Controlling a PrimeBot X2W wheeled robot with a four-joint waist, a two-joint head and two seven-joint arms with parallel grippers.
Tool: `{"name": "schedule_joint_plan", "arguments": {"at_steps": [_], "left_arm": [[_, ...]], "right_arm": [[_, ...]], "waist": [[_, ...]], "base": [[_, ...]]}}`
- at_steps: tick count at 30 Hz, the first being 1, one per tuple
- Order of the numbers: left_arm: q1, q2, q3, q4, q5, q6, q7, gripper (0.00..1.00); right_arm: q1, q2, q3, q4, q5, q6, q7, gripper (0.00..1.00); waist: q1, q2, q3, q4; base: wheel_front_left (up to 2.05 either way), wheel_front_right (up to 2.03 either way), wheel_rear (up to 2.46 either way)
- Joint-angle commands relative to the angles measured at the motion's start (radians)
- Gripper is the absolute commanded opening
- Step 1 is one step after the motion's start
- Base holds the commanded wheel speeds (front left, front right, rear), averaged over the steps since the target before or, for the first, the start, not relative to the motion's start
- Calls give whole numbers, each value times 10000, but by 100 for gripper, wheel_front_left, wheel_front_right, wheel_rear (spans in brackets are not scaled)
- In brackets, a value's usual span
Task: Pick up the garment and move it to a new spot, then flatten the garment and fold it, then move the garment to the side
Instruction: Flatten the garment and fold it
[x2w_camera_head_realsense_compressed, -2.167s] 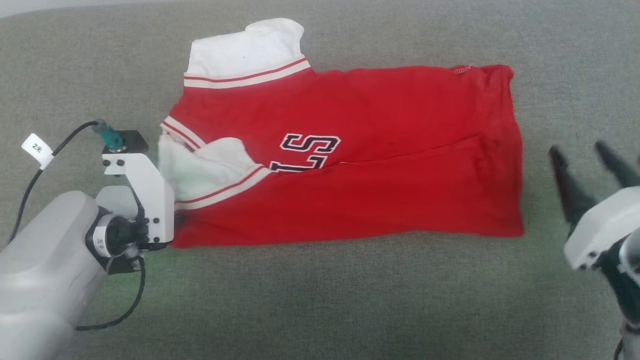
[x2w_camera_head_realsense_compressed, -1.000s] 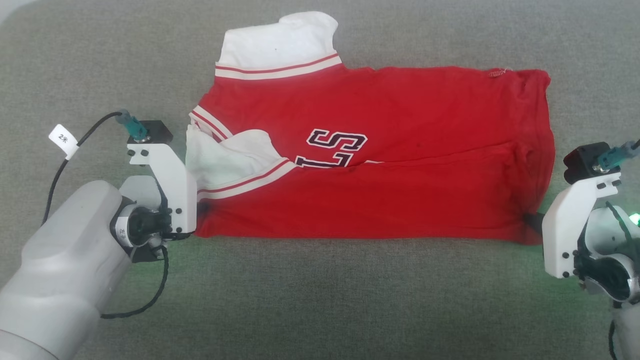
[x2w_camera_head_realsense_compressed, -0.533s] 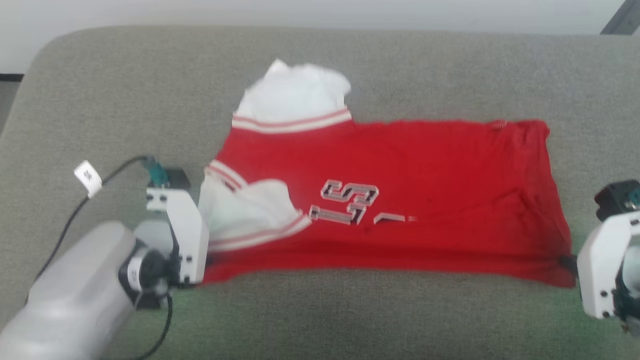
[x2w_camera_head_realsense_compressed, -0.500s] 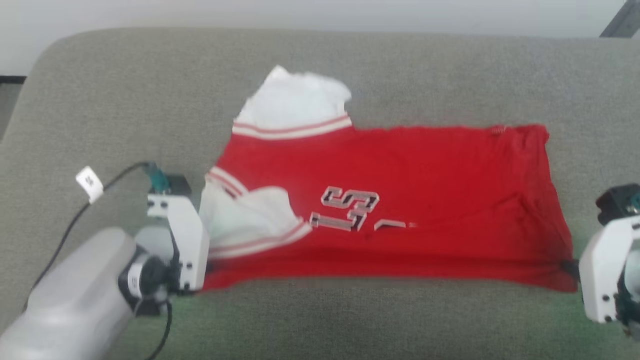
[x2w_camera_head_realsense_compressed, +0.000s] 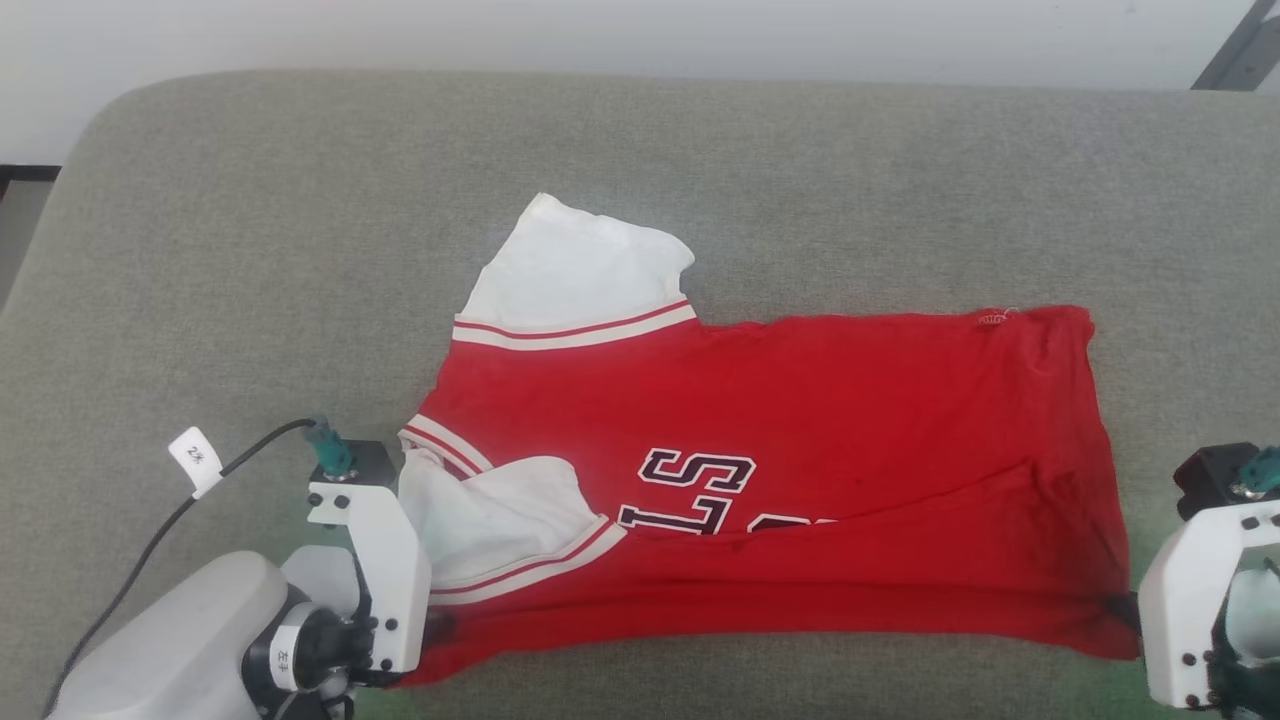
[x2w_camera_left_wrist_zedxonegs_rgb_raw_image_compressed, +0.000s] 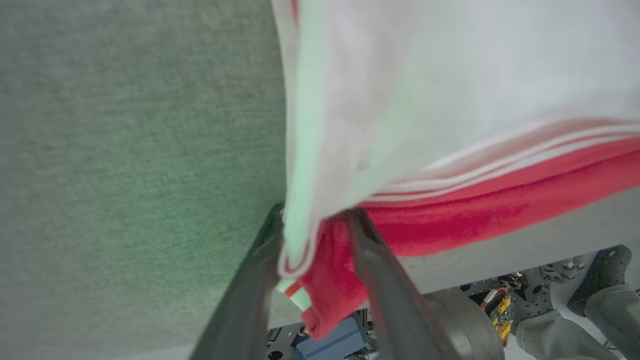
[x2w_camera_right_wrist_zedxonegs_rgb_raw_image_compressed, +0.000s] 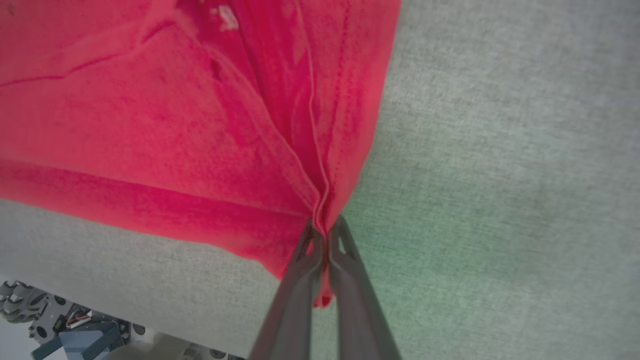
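The garment (x2w_camera_head_realsense_compressed: 780, 430), a red jersey with white sleeves and black "LS" lettering showing, lies folded lengthwise on the grey cushion (x2w_camera_head_realsense_compressed: 300, 250), its near edge close to the cushion's front. My left gripper (x2w_camera_head_realsense_compressed: 432, 626) is at its near left corner. In the left wrist view the left gripper (x2w_camera_left_wrist_zedxonegs_rgb_raw_image_compressed: 315, 225) stands open, with the white sleeve and red cloth (x2w_camera_left_wrist_zedxonegs_rgb_raw_image_compressed: 450, 100) loose between its parted fingers. My right gripper (x2w_camera_head_realsense_compressed: 1120, 608) is at the near right corner. In the right wrist view the right gripper (x2w_camera_right_wrist_zedxonegs_rgb_raw_image_compressed: 325, 232) is shut on the red hem (x2w_camera_right_wrist_zedxonegs_rgb_raw_image_compressed: 150, 125).
The cushion's front edge (x2w_camera_right_wrist_zedxonegs_rgb_raw_image_compressed: 125, 310) runs just under both grippers, with the robot's base (x2w_camera_right_wrist_zedxonegs_rgb_raw_image_compressed: 65, 330) below it. A white wall (x2w_camera_head_realsense_compressed: 600, 35) backs the cushion and a dark strut (x2w_camera_head_realsense_compressed: 1228, 55) stands at the far right. A foot (x2w_camera_left_wrist_zedxonegs_rgb_raw_image_compressed: 597, 290) shows beyond the edge.
The head camera has tilted up, so the wall and far edge now show. My left gripper's jaws have parted around the sleeve corner. The right gripper has closed on the hem.
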Motion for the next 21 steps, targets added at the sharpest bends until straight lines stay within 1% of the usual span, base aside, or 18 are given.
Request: {"name": "schedule_joint_plan", "arguments": {"at_steps": [1, 3, 6, 9, 13, 17, 19, 21], "left_arm": [[320, -19, -83, 320, 6, 129, -49, 100], [243, 30, 32, 418, -30, 242, -95, 100], [-59, 378, 103, 226, 140, 334, 44, 100], [-379, 660, 266, -366, 169, 446, 261, 100], [-765, 1126, 568, -1287, 229, 770, 416, 100], [-1231, 1690, 778, -2097, 480, 1146, 739, 100], [-1529, 1903, 864, -2435, 554, 1240, 863, 100], [-1842, 2008, 968, -2535, 712, 1231, 854, 100]], "right_arm": [[-85, 44, 15, 86, -84, -13, -87, 99], [-135, 109, 102, 205, -64, -13, -99, 100], [-193, 117, 55, 177, -78, -9, -211, 100], [-253, 114, -47, -25, -104, -7, -370, 100], [-370, 233, -199, -517, -142, -7, -743, 100], [-560, 345, -267, -1044, -339, -7, -1476, 100], [-751, 406, -312, -1286, -465, -7, -1984, 100], [-963, 495, -346, -1501, -595, -7, -2641, 100]], "waist": [[0, 1, -4, -24], [0, 1, -16, -58], [0, 1, -43, -107], [0, 1, -71, -167], [0, 1, -96, -319], [0, 1, -40, -587], [0, 1, 35, -752], [0, 1, 113, -916]], "base": [[0, 0, 0], [0, 0, 0], [0, 0, 0], [0, 0, 0], [0, 0, 0], [0, 0, 0], [0, 0, 0], [0, 0, 0]]}}
